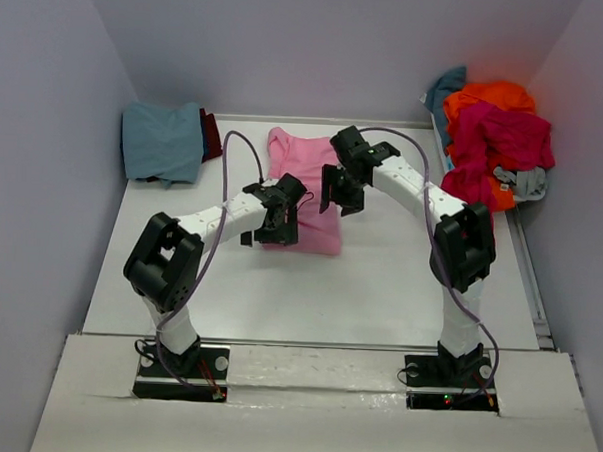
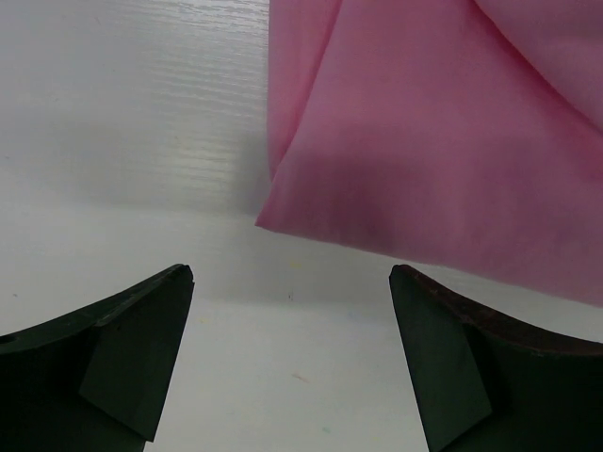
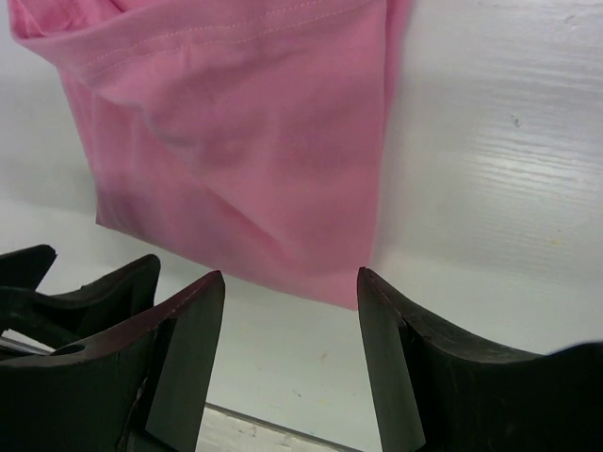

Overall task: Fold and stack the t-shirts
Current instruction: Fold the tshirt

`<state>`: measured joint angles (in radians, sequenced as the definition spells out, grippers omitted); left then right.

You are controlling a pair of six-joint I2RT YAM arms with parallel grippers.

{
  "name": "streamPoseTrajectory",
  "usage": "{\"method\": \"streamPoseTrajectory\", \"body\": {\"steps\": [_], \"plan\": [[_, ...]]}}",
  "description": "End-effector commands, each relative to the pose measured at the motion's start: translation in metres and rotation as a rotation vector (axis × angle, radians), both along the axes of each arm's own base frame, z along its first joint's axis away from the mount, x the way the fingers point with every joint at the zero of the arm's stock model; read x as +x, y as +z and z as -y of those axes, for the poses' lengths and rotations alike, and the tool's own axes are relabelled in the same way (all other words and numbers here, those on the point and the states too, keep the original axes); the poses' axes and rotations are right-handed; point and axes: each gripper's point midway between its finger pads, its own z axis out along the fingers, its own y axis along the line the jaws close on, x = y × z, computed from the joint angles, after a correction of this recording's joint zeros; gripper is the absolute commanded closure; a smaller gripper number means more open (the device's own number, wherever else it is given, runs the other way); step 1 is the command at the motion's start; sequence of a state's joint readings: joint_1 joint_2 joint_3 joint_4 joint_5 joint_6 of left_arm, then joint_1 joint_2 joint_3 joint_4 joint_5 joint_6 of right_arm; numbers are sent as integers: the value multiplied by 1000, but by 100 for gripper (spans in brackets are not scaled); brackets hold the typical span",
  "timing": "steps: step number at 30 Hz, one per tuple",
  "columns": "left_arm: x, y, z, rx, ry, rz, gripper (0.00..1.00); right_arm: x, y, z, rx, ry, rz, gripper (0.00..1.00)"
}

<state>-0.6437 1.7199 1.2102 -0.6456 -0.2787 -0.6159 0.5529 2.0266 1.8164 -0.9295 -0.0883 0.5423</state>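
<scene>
A light pink t-shirt (image 1: 306, 176) lies partly folded in the middle of the white table (image 1: 379, 289). My left gripper (image 1: 279, 220) hovers over its near left corner. In the left wrist view that gripper (image 2: 292, 278) is open, with bare table between the fingers and the pink t-shirt (image 2: 443, 160) just beyond them. My right gripper (image 1: 341, 195) is at the shirt's right edge. It (image 3: 290, 276) is open, and a corner of the pink t-shirt (image 3: 245, 141) reaches down to its fingertips without being pinched.
A folded teal-blue t-shirt (image 1: 163, 140) lies at the back left with a dark red cloth (image 1: 213, 134) at its right side. A loose pile at the back right holds orange (image 1: 492, 97), crimson (image 1: 500, 140), teal (image 1: 446, 87) and grey (image 1: 524, 182) t-shirts. Walls enclose three sides.
</scene>
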Motion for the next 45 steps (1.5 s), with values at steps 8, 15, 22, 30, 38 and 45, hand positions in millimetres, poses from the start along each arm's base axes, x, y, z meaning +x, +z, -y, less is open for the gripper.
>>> {"method": "streamPoseTrajectory", "body": {"steps": [8,15,22,30,38,45], "plan": [[25,2,18,-21,-3,26,1,-59,-40,-19,56,68,-140,37],[41,-5,11,5,25,31,1,-74,-58,-29,42,99,-179,37],[8,-59,0,57,-12,-130,2,-81,-72,-28,19,97,-217,38],[-6,-66,7,-22,-33,-157,3,-87,-81,-26,25,90,-230,38],[-30,-65,-2,-46,-23,-185,25,-96,-80,-24,24,91,-233,39],[-72,-61,3,-44,-78,-229,26,-114,-69,-12,-13,93,-226,39]]}}
